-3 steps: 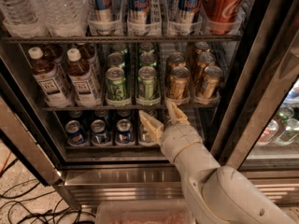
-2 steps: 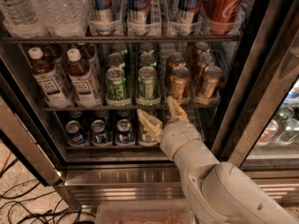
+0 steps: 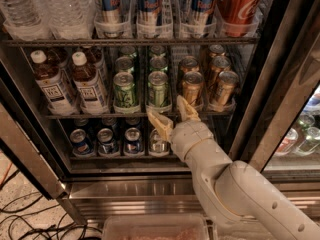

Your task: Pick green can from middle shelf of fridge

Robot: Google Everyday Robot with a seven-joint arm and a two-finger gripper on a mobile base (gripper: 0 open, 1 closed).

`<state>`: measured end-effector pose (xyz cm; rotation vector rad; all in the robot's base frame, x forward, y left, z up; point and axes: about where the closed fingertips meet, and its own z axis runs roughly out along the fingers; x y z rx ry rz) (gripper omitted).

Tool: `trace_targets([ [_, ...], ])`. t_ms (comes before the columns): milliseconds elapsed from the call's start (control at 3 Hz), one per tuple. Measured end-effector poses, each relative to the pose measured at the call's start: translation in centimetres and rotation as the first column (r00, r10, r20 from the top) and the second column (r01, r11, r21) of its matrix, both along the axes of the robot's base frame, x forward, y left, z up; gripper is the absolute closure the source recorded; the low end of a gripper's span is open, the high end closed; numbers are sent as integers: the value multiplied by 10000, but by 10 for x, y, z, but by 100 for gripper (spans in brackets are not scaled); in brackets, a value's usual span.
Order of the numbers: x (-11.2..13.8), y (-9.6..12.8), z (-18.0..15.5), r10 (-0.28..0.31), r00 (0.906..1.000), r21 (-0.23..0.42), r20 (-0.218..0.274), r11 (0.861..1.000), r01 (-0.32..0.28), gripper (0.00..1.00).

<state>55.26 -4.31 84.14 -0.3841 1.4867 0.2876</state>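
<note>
The fridge (image 3: 260, 84) stands open, with a steel frame and several wire shelves. On the middle shelf (image 3: 100, 115) two lanes of green cans stand; the front ones are the left green can (image 3: 124, 91) and the right green can (image 3: 158, 89). My gripper (image 3: 173, 115) is open, its two tan fingers pointing up at the shelf's front rail, just below and right of the right green can and in front of a gold-bronze can (image 3: 192, 88). It holds nothing. The white arm (image 3: 235, 189) comes in from the lower right.
Two brown tea bottles (image 3: 90, 84) stand left on the middle shelf, more gold-bronze cans (image 3: 225, 88) to the right. Tall blue cans (image 3: 150, 6), water bottles and a red cola can (image 3: 239, 6) fill the top rack. Blue Pepsi cans (image 3: 106, 141) sit below. Cables lie on the floor at left.
My gripper has moved a little, still at the middle shelf's front rail. The cans have not moved.
</note>
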Motion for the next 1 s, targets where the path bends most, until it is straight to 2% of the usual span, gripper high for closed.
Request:
trace_targets([
  [1000,38,7,-2,455,9990,196,49,9988,-456,33],
])
